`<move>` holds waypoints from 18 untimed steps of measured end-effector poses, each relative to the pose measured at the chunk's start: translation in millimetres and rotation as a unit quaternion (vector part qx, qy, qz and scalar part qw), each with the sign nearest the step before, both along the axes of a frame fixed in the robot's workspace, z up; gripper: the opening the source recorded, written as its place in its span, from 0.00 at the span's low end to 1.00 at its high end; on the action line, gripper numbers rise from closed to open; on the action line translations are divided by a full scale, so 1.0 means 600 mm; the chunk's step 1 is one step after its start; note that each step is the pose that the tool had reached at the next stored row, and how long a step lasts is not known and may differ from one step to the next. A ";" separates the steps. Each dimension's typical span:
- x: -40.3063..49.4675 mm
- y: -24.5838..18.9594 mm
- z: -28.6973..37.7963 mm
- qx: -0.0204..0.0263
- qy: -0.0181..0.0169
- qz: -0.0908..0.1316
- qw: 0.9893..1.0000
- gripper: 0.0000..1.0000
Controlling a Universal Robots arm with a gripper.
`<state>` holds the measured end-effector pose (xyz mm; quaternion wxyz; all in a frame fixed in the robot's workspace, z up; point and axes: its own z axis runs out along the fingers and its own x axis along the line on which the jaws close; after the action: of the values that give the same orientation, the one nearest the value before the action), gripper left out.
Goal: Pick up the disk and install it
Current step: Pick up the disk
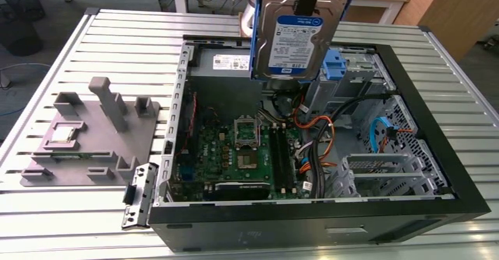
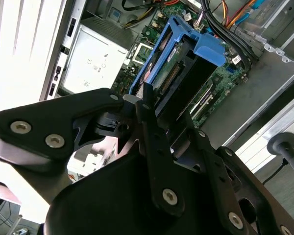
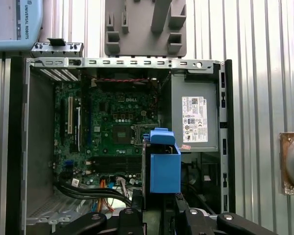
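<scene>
Claw (image 1: pixel 307 3) clamped on the top edge of the disk (image 1: pixel 298 41), which hangs long axis upright directly beneath it, clear of the tabletop (image 1: pixel 117 38), over the open computer case (image 1: pixel 312 228), apparently just beside the blue-latched drive bay (image 1: pixel 335 67).

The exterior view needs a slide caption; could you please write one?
The gripper holds the flat silver metal hard drive, blue-framed, upright above the open black computer case.

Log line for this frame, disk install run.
end effector: shut on disk | disk: upright, aloft over open computer case | installed: no
</scene>
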<state>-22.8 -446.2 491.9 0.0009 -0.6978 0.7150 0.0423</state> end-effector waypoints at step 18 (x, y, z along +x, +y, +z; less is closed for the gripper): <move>0.020 -0.0004 0.000 0.000 0.000 0.000 1.000 0.35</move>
<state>-11.0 -446.5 491.7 0.0008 -0.6979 0.7150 0.0423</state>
